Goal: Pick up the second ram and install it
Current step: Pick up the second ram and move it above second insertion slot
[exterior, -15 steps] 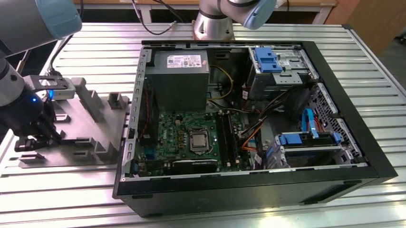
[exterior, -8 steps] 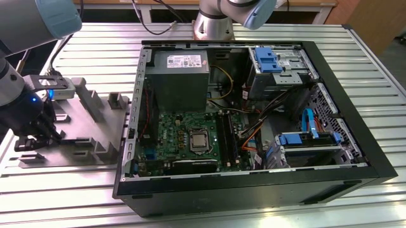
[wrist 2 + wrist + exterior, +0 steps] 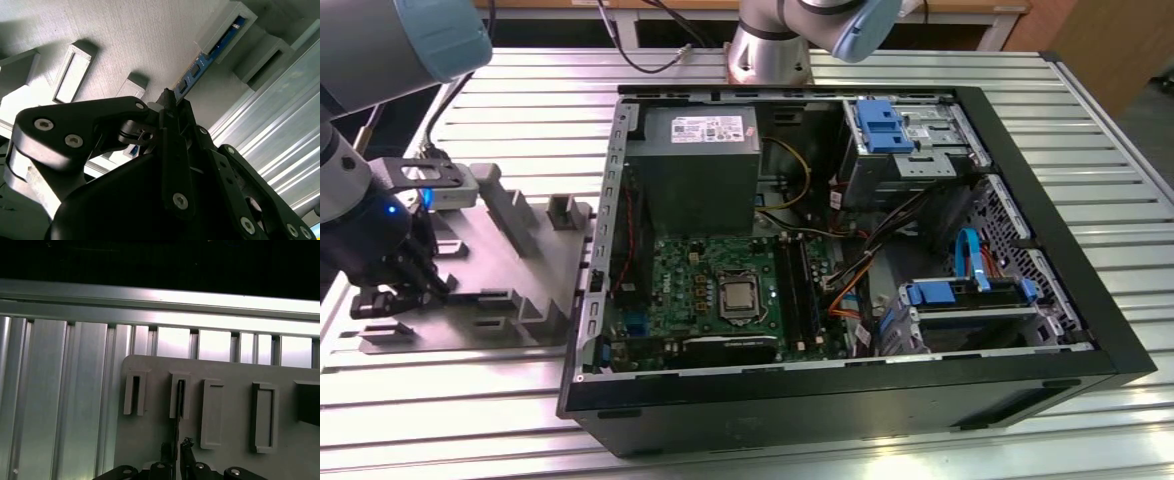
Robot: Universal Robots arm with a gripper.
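Exterior view: black gripper hangs low over a grey holder plate, which lies on the slatted metal table at the 9 o'clock side of the open computer case. Inside the case, as this view shows it: grey power supply at 11 o'clock, green motherboard at 7 o'clock, blue drive brackets at 1 and 4 o'clock. Second wrist view: the second ram, a blue stick, stands on edge in a raised slot of the holder plate; the gripper's tips meet its near end. First wrist view: the second ram, seen edge-on as a thin dark line, sits in one slot of a row of raised slots on the plate. The jaws are drawn in narrow, one on each side of the stick, closed on its near end. The stick remains seated in its slot.
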